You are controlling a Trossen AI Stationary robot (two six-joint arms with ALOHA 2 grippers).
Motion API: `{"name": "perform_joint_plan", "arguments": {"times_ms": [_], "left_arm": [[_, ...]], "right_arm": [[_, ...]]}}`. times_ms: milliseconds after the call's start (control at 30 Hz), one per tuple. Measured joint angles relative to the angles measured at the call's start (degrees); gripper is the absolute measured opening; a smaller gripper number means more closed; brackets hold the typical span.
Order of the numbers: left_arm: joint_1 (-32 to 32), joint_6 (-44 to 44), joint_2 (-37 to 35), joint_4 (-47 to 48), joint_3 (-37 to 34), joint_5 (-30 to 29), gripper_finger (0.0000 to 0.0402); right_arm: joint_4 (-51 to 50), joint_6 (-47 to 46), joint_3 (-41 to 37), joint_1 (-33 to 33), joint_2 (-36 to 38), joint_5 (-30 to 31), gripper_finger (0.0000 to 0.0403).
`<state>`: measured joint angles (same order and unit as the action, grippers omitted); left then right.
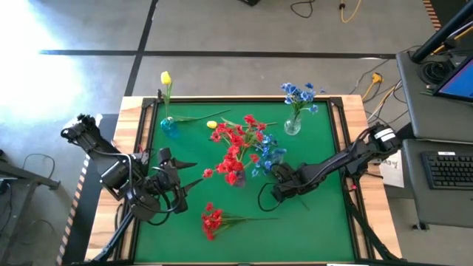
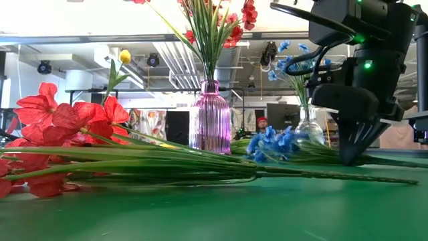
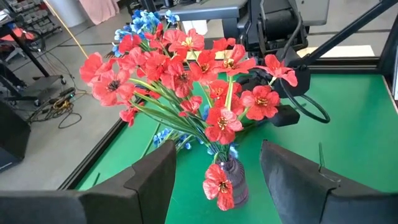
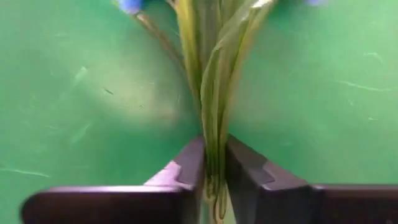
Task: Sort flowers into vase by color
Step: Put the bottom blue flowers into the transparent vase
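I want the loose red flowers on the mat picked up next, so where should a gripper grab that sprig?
Grip the red sprig on its bare green stems, coming straight down from above: it lies flat on the mat, blossoms bunched at one end, stems slim and unobstructed.

Green-topped counter with wooden rim (image 1: 133, 148) fills frame centre. Black keyboard (image 1: 451, 170) at right edge. Yellow cable (image 1: 353, 11) on grey floor, top. Laptop (image 1: 457, 77) upper right.

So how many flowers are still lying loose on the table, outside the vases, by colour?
Red sprig: 1
Blue sprig: 1, its stem pinched in the right claw
Yellow bud: 1
Total: 3
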<state>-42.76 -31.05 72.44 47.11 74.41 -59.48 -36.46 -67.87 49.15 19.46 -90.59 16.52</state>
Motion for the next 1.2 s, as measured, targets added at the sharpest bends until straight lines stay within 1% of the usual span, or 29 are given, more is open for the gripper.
{"name": "perform_joint_plan", "arguments": {"times_ms": [100, 233, 367, 467, 567, 700, 800, 933, 1000, 1100, 1200], "left_arm": [[0.0, 0.0, 0.0, 0.02, 0.0, 0.0, 0.0217], [0.0, 0.0, 0.0, 0.02, 0.0, 0.0, 0.0217], [0.0, 0.0, 0.0, 0.0, 0.0, 0.0, 0.0217], [0.0, 0.0, 0.0, 0.01, 0.0, 0.0, 0.0217], [0.0, 0.0, 0.0, 0.02, 0.0, 0.0, 0.0217], [0.0, 0.0, 0.0, 0.01, 0.0, 0.0, 0.0217], [0.0, 0.0, 0.0, 0.0, 0.0, 0.0, 0.0217], [0.0, 0.0, 0.0, 0.02, 0.0, 0.0, 0.0217], [0.0, 0.0, 0.0, 0.02, 0.0, 0.0, 0.0217], [0.0, 0.0, 0.0, 0.02, 0.0, 0.0, 0.0217], [0.0, 0.0, 0.0, 0.02, 0.0, 0.0, 0.0217]], "right_arm": [[0.01, 0.23, 0.0, 0.0, 0.06, -0.01, 0.002], [-0.17, 0.64, -0.07, 0.0, 1.75, -0.17, 0.0022], [-0.38, 2.21, -0.07, 0.25, 6.96, -0.18, 0.0026], [0.1, 4.34, -0.07, 0.58, 12.42, 3.01, 0.0026], [0.87, 6.78, -0.07, 1.04, 18.44, 8.95, 0.0027], [1.26, 10.34, -0.07, 2.39, 25.7, 19.94, 0.0027], [1.45, 13.45, -0.07, 3.66, 29.55, 28.38, 0.0027], [2.44, 17.72, -0.25, 4.72, 32.2, 38.92, 0.0027], [2.81, 19.37, -0.45, 4.89, 32.82, 43.22, 0.0027], [2.85, 20.41, -0.67, 4.87, 33.45, 48.3, 0.0027], [2.91, 20.8, -0.68, 4.81, 34.21, 51.43, 0.0027]]}}
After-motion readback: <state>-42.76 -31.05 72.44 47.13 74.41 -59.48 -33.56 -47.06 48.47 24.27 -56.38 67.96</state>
